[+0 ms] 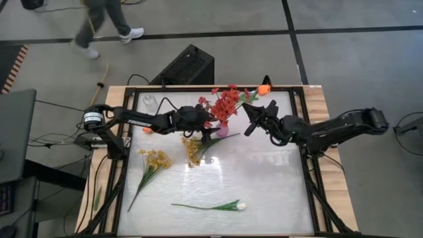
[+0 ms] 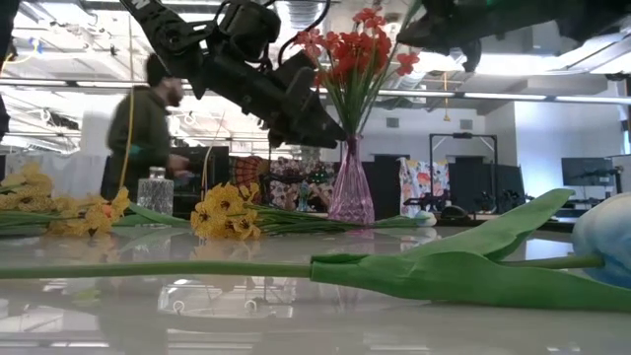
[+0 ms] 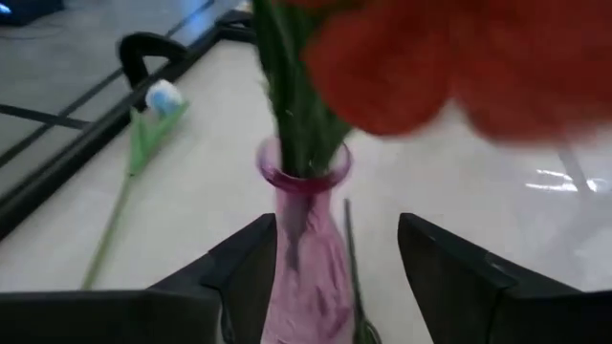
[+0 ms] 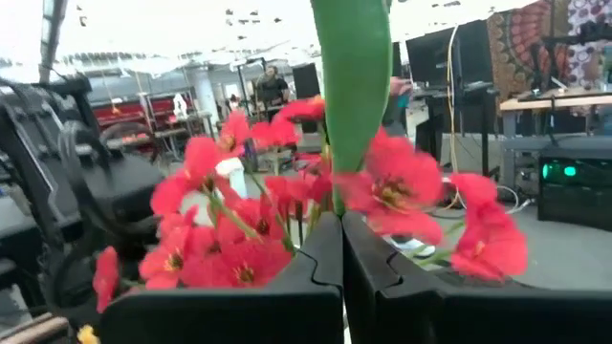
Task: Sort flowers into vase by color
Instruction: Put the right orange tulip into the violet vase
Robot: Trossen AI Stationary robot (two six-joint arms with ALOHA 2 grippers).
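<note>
A pink glass vase [image 1: 223,128] stands at the table's far middle with red flowers [image 1: 225,102] in it. My left gripper [image 1: 210,125] is open at the vase's left. In the left wrist view its fingers stand on either side of the vase's neck [image 3: 308,258]. My right gripper [image 1: 249,111] is shut on a green stem with an orange bloom [image 1: 264,89], above and right of the red flowers [image 4: 239,239]. Two yellow sprays [image 1: 156,158] [image 1: 193,149] and a white tulip [image 1: 240,206] lie flat on the table. My left gripper: one finger [image 3: 251,272] stands right beside the vase's neck; I cannot tell whether it touches. My right gripper pinches the orange flower's green stem and leaf [image 4: 337,196] between its two shut fingers, coming level from the table's right. The flower is lifted clear of the table, its bloom toward the far edge.
A small clear glass jar [image 1: 149,102] stands at the far left corner, and a small orange thing [image 1: 147,130] lies by the left arm. A black frame [image 1: 301,132] rims the table. A person [image 1: 106,20] walks on the floor beyond the far edge.
</note>
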